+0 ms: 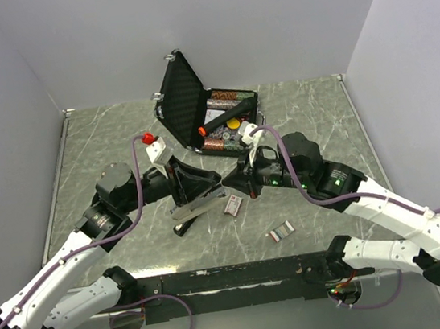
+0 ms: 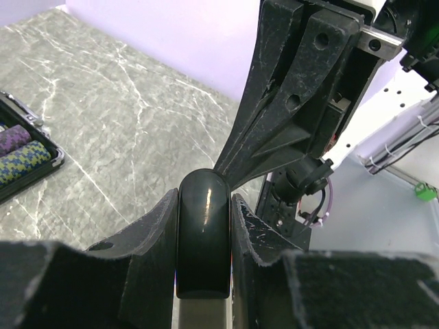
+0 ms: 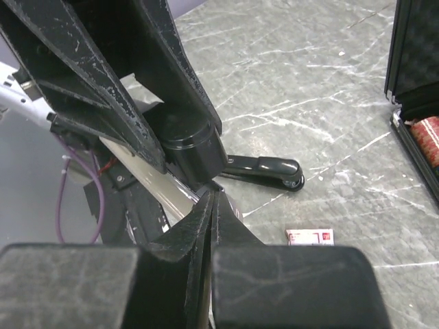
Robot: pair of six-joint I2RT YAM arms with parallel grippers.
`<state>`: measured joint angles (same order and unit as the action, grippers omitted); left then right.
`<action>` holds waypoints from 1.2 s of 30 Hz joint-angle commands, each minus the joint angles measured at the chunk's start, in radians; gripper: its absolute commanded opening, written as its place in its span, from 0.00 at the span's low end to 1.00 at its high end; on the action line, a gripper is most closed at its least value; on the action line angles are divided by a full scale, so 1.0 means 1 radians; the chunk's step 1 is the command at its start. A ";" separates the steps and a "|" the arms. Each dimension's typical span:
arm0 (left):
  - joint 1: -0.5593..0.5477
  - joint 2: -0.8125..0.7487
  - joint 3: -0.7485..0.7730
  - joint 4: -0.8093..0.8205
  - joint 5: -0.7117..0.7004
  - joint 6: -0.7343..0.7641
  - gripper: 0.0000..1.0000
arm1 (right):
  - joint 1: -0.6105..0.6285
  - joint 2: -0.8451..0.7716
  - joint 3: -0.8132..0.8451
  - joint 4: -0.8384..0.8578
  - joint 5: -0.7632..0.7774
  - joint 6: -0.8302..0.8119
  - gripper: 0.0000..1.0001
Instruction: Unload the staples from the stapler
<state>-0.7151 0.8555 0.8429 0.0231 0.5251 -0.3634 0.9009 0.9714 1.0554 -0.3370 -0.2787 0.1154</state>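
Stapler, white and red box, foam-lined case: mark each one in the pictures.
stapler (image 3: 264, 166), right wrist view, black base lying on the table.
white and red box (image 3: 309, 236), right wrist view, top face.
foam-lined case (image 1: 180, 95), top external view, raised lid's foam.

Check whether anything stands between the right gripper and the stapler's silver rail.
Nothing visible does. The right gripper, tips closed, reaches the silver rail of the stapler, whose black top the left gripper clamps.

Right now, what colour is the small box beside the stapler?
The small box is white and red, clearest in the right wrist view.
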 commanded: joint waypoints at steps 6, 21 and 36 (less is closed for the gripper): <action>-0.014 -0.013 0.010 0.132 -0.034 -0.043 0.01 | 0.006 0.019 0.026 0.122 0.032 0.052 0.00; -0.024 -0.039 -0.041 0.244 -0.220 -0.123 0.01 | 0.024 0.046 -0.064 0.187 0.032 0.115 0.00; -0.026 -0.001 -0.096 0.388 -0.379 -0.215 0.01 | 0.044 0.081 -0.204 0.311 0.095 0.145 0.00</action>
<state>-0.7376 0.8497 0.7250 0.2062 0.2119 -0.5232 0.9298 1.0428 0.8829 -0.0765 -0.1764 0.2356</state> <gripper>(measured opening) 0.335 0.007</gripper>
